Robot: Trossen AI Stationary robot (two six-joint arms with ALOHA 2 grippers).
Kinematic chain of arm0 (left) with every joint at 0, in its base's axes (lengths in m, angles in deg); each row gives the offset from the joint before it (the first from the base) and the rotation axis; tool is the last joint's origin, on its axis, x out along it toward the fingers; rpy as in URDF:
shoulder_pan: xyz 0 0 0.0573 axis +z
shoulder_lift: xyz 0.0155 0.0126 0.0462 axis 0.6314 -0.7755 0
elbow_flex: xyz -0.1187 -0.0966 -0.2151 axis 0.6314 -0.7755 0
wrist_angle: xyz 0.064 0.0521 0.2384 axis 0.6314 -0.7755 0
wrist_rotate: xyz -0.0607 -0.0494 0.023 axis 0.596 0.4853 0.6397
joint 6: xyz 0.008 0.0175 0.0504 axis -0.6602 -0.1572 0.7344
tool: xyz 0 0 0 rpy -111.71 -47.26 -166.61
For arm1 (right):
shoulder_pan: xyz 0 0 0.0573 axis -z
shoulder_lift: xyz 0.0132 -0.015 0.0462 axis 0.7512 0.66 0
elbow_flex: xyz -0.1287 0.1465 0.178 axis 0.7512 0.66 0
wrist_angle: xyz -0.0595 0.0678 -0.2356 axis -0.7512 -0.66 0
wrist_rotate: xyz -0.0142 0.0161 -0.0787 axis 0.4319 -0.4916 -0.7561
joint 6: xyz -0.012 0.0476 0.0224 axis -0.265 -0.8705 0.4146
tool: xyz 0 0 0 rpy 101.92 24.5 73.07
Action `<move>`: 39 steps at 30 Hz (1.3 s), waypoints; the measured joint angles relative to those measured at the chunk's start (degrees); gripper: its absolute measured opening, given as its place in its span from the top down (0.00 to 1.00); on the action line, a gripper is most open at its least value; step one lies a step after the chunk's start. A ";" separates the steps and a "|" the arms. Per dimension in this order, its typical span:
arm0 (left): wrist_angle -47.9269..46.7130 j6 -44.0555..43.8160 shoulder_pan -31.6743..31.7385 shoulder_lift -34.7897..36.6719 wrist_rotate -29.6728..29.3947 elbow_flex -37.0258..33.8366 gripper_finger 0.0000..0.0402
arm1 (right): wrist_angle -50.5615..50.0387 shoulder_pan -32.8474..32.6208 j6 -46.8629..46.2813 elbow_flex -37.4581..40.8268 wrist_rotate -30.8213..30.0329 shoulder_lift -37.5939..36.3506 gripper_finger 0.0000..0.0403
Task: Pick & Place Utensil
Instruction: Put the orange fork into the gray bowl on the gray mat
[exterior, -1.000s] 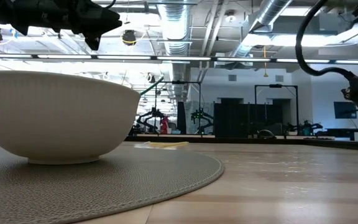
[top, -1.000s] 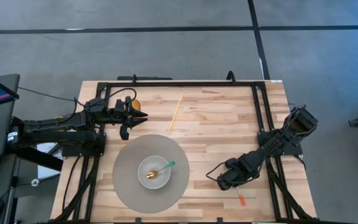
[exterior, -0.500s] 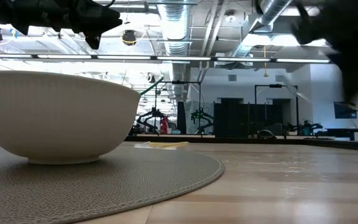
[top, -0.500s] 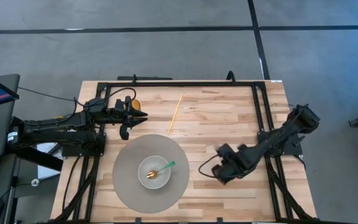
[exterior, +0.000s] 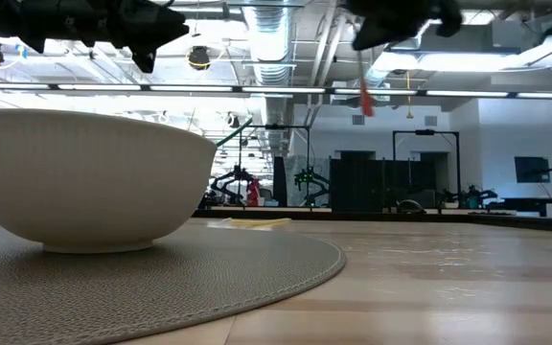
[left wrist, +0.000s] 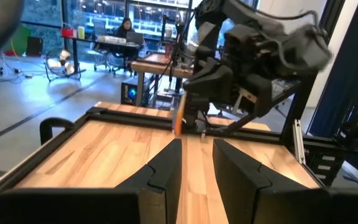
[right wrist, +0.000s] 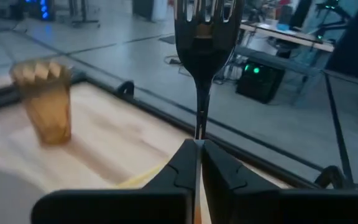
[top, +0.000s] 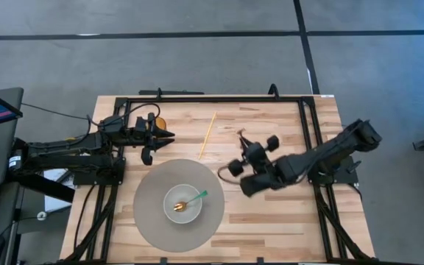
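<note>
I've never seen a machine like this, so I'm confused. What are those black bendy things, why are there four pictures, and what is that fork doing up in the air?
The black bendy things are two robot arms bolted to a wooden table. Each ends in a gripper with two fingers, like a simple hand.

The four pictures come from four cameras. One looks straight down from above. One sits at table height. One rides on each arm's wrist.

On the table lies a round grey mat with a white bowl on it, and a spoon rests inside the bowl. A thin yellow stick lies farther back, and a small amber cup stands near the table's edge.

The right gripper has its fingers shut on a dark fork and holds it above the table, beside the mat. The left gripper waits near the table's left side, holding nothing.
</note>
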 joint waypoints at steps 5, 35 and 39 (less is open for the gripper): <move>0.56 -0.14 -0.02 -0.02 0.00 0.00 0.77 | 22.32 8.00 23.25 0.00 11.05 -0.08 0.97; 30.31 -3.82 -7.16 -24.76 -12.97 -0.04 0.77 | 61.86 23.65 43.82 -0.11 60.64 7.51 0.98; 30.36 -0.43 -9.12 -24.76 -19.68 -0.04 0.77 | 62.80 23.67 43.82 -0.07 58.55 8.77 0.98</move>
